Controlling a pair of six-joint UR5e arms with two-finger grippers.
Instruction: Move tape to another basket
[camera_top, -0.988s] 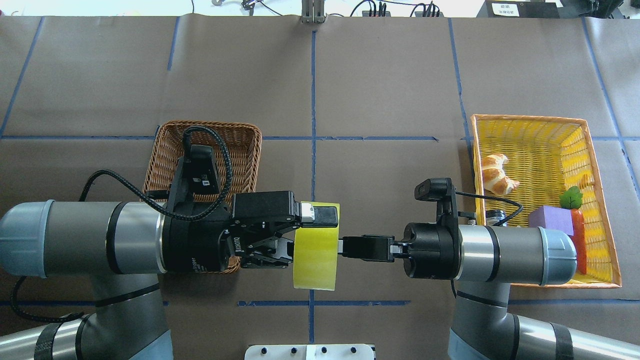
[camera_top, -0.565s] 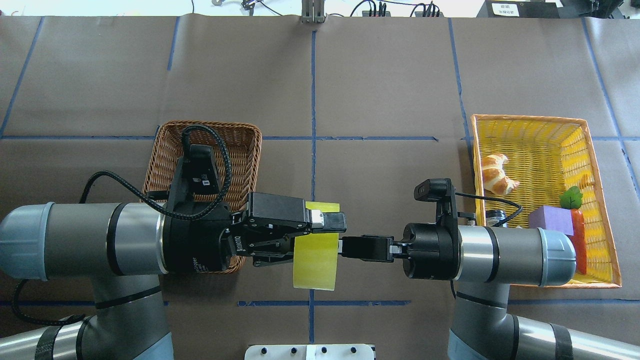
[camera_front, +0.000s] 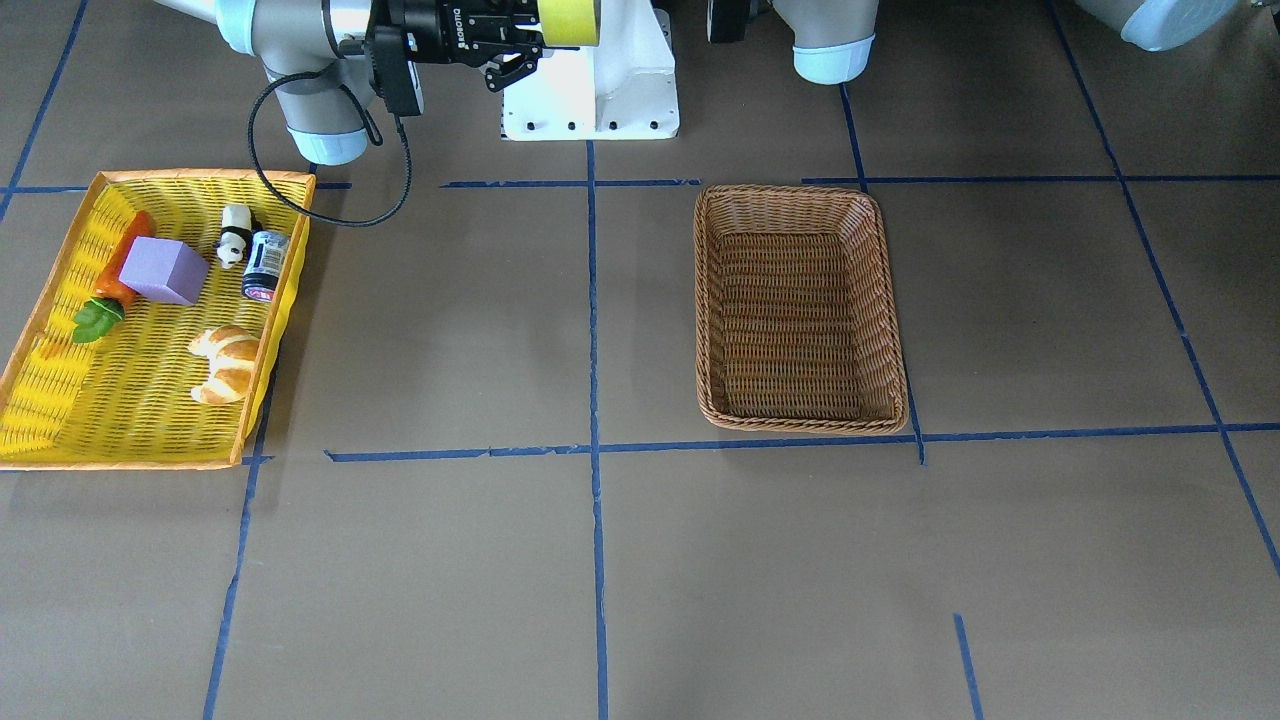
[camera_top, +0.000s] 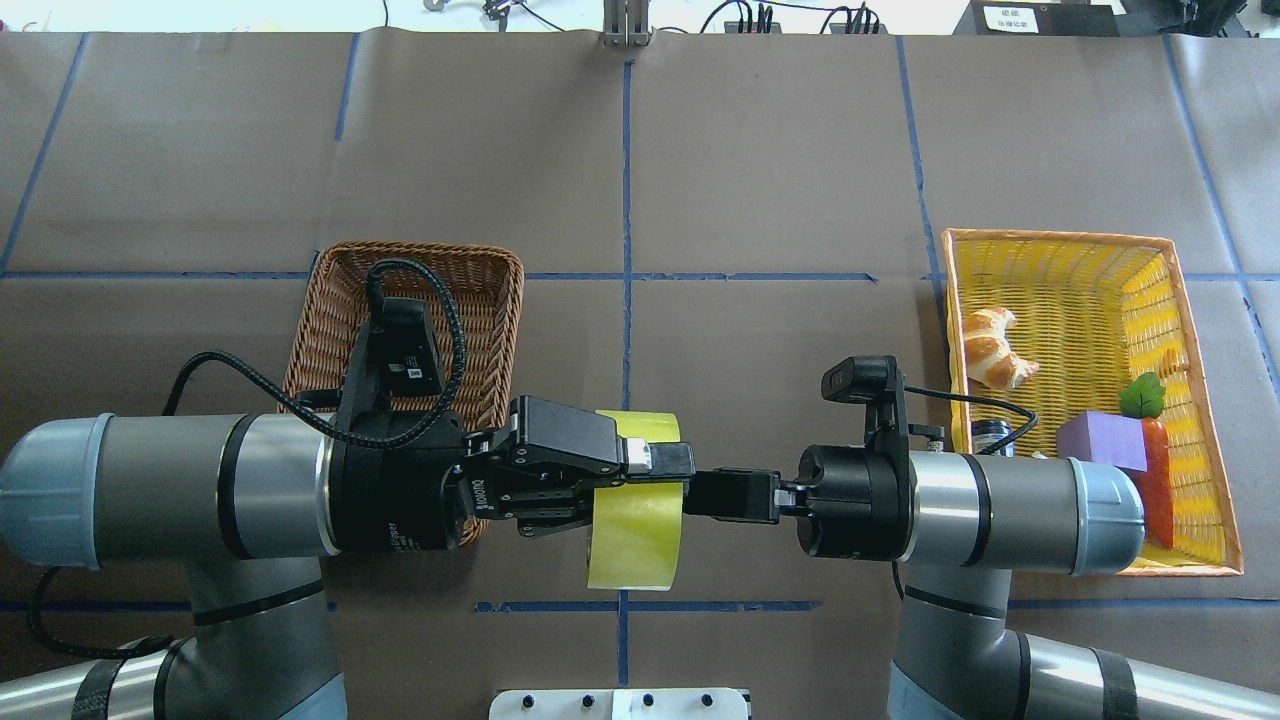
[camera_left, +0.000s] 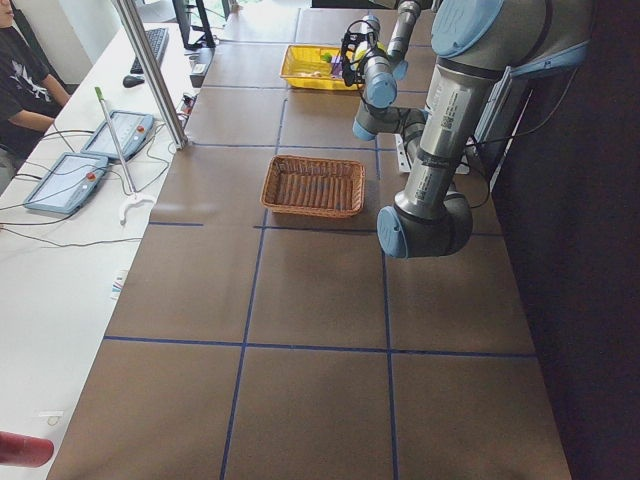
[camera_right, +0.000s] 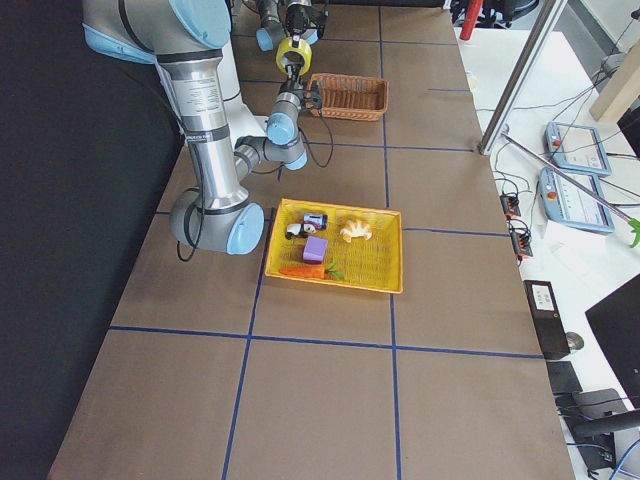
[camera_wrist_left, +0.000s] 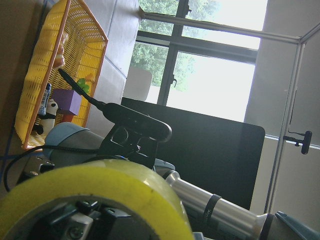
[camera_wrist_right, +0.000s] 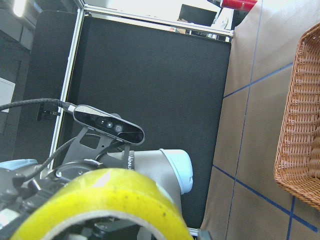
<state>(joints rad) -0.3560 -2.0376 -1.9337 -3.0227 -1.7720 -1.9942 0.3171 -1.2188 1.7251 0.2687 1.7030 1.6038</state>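
Looking down from overhead, we see the tape (camera_top: 632, 535) held up off the counter (camera_top: 780, 150), over the blue centre line (camera_top: 627, 250) at 6 o'clock, near the robot's side. The roll stands on edge. Its broad yellow band faces up, and its axis through the core runs level from 9 to 3 o'clock, with one open face toward each arm.

The left tool (camera_top: 648, 478) reaches in from 9 o'clock and is closing on the tape's wall, one finger (camera_top: 655, 458) on the outer band and the other hidden. The right tool (camera_top: 690, 495), seen edge-on from 3 o'clock, is clamped on the rim.

We find the basket (camera_top: 420, 262) at 10 o'clock from the tape, partly under the left arm. The yellow tray (camera_top: 1060, 238) lies well apart at 2 o'clock and holds a croissant (camera_top: 992, 350) and a purple block (camera_top: 1100, 440).
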